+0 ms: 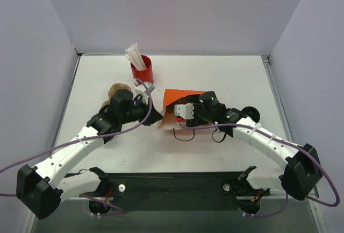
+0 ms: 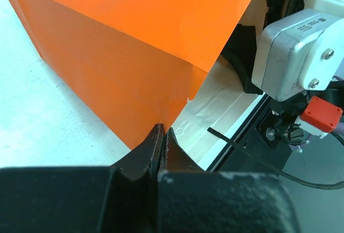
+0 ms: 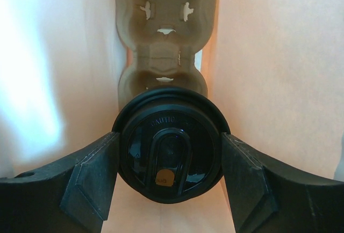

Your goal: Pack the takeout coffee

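While the left hand (image 2: 162, 139) nips the left edge of the orange bag (image 2: 118, 55), fingers closed to a bare slit on the paper, the mouth is held wide, apparently so the other arm can enter. The bag rests on the surface (image 2: 32, 114). Reaching inside, the right hand (image 3: 169, 144) is parted only enough to clasp a black-lidded coffee cup (image 3: 169, 163) by its rim. It holds the cup over the near socket of the pulp carrier (image 3: 164, 39), probably to seat it there upright.
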Robot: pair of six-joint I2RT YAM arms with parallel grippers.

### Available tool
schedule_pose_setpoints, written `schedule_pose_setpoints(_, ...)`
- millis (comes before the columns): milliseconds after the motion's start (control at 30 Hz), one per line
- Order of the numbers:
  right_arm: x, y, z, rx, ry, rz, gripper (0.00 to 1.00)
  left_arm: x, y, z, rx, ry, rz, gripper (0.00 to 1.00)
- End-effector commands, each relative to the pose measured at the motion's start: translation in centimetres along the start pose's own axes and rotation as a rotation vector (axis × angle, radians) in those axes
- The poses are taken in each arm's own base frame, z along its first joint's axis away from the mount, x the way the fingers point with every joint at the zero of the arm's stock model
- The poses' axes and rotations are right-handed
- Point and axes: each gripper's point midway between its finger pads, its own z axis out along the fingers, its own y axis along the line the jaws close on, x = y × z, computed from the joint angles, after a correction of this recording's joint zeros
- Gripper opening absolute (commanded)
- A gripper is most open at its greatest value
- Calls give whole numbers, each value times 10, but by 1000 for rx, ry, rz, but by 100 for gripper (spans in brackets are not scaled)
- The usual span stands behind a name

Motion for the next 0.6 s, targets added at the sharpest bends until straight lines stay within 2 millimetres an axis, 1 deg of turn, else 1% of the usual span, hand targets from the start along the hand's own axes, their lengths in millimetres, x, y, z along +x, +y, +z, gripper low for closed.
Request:
schedule_pose_setpoints(0, -4, -13, 4, 42, -38, -2, 38, -20, -15, -2, 47, -36, 11, 0)
schedule_pose_setpoints(67, -5, -11, 5, 32, -52, 5, 38, -21, -17, -2, 52, -36, 5, 0)
schedule_pose_setpoints(100, -9, -18, 5, 65, -71, 11, 38, -20, -17, -2, 53, -32, 0, 0)
schedule_pose_setpoints(267, -10, -15, 9, 95, -99, 23, 38, -23, -19, -2, 50, -31, -18, 0)
schedule_pose_setpoints(333, -10, -13, 13, 102, -113, 25, 38, -25, -21, -1, 55, -30, -31, 0)
schedule_pose_setpoints(367, -11, -16, 14, 126, -123, 31, 38, -25, -21, -1, 57, -29, -37, 0)
schedule_pose_setpoints(400, -9, -11, 17, 119, -122, 39, 38, -25, -21, -1, 58, -27, -41, 0)
schedule_pose_setpoints(467, -9, -10, 20, 124, -126, 49, 38, -24, -21, 0, 57, -25, -46, 0)
schedule_pose_setpoints(533, -8, -5, 23, 109, -133, 57, 38, -24, -21, 0, 55, -24, -51, 0)
schedule_pose_setpoints(567, -8, -6, 24, 117, -138, 60, 38, -24, -20, 1, 54, -21, -55, 0)
